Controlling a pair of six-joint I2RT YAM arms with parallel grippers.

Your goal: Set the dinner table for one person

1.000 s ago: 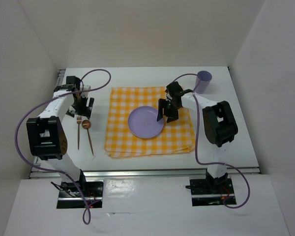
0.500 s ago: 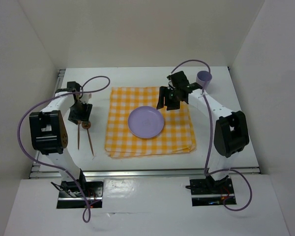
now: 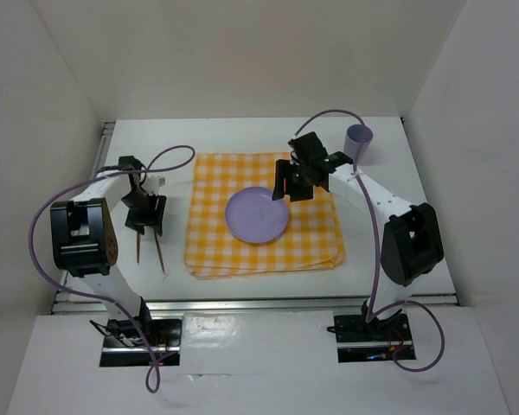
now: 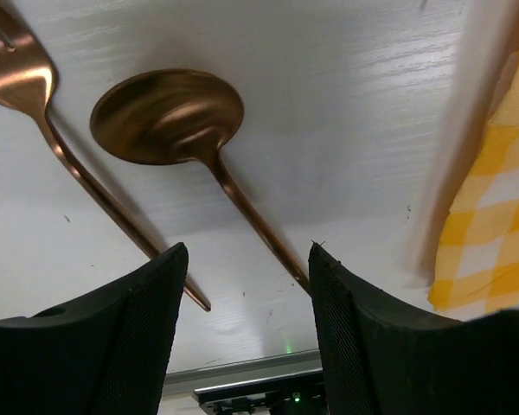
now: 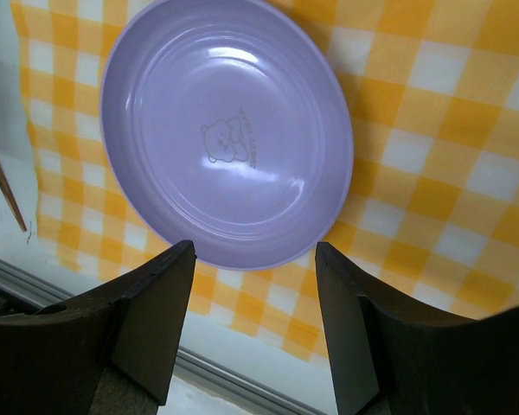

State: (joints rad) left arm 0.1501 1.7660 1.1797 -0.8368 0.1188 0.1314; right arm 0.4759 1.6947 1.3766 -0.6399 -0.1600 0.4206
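Note:
On the white dinner table lies a yellow-and-white checked cloth with a purple plate at its middle. A copper spoon and copper fork lie side by side left of the cloth. My left gripper hovers over their heads, open; the spoon's handle runs past its right finger, nothing held. My right gripper hangs open over the plate's far right edge, empty, with the plate just ahead of its fingertips. A purple cup stands at the far right.
Metal rails edge the tabletop at the near side and left. White walls close in the table on three sides. Purple cables loop from both arms above the table. The cutlery handles point toward the near rail.
My left gripper has come toward the near edge, from beyond the cutlery to over the spoon and fork heads, and its jaws have narrowed. The right gripper has drawn back slightly from the plate.

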